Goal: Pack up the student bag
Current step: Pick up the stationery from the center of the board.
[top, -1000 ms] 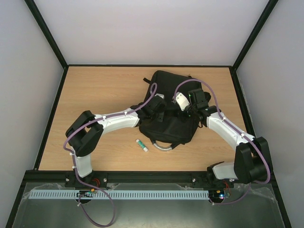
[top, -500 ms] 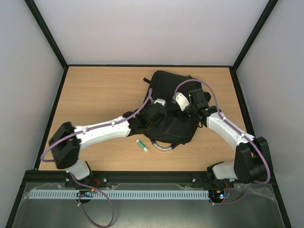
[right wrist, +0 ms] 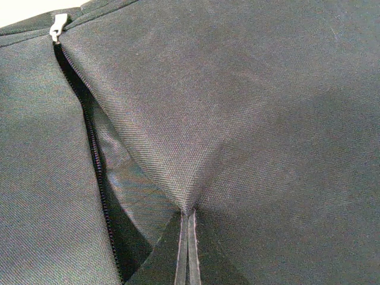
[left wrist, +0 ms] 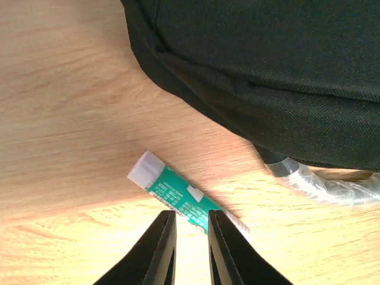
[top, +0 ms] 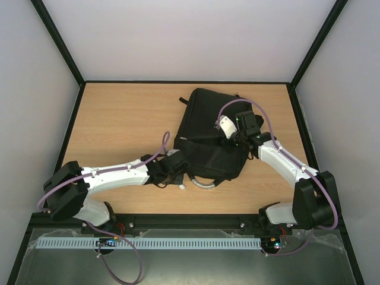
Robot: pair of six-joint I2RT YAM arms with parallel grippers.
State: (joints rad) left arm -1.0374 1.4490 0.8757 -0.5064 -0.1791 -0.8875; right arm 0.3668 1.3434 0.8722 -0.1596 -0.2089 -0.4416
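Left arm has swung back off the student bag [top: 208, 116] since a second ago and now lies low along the tabletop [top: 119, 119], its claw at the bag's near-left corner.

Left claw [left wrist: 190, 215]: fingers stand a narrow slit apart with nothing between them. Tips are right at the near side of a green glue stick [left wrist: 178, 193] with a white cap. Cannot tell whether they touch it. The stick lies flat on the tabletop just beside the bag's near edge, not touching it. Only the wrist view shows this. From the top view the claw covers most of the stick, leaving a pale end visible.

Grey loop handle [left wrist: 323, 185]: pokes out from under the bag's near edge, to the right of the stick. It is cut off in the wrist view and whole from above.

Right claw [right wrist: 187, 215]: closed tight, pinching a raised fold of the bag's black fabric. The top view shows only the wrist over the bag's right half, and the grip itself is hidden there.

Zip [right wrist: 89, 148]: parted, running left of the pinched fold, with its metal pull [right wrist: 56, 27] at the far end. The interior is dark and its contents cannot be made out.

The bag lies flat right of the tabletop's centre, reaching toward the far edge.
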